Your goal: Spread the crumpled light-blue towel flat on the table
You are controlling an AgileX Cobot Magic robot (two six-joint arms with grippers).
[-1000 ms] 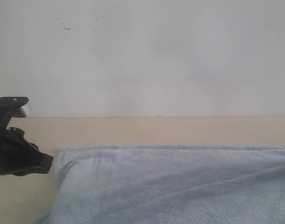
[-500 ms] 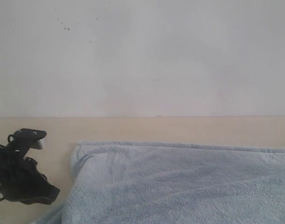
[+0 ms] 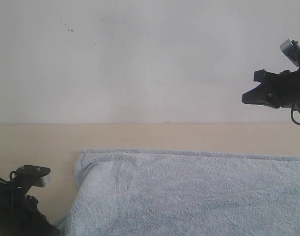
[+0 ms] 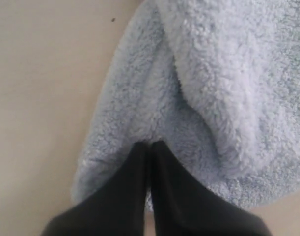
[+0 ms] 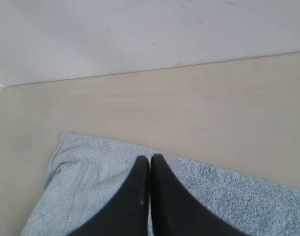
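The light-blue towel lies spread over the near part of the cream table, its far hem straight and its far left corner slightly puffed. My left gripper is low at the towel's near left corner. Seen from the left wrist, the left gripper is shut with its tips sunk into the towel, where a crease ends and a thick fold runs alongside. My right gripper hangs high in the air at the right, shut and empty. From there the right gripper looks down on the towel.
A grey-white wall with a few dark specks rises behind the table's far edge. A bare strip of table lies between the towel's far hem and the wall. More bare table shows beside the towel's left corner.
The towel's far left corner slid right and then stayed put. My left gripper moved down toward the near edge. My right gripper rose from the towel's right side to high in the air.
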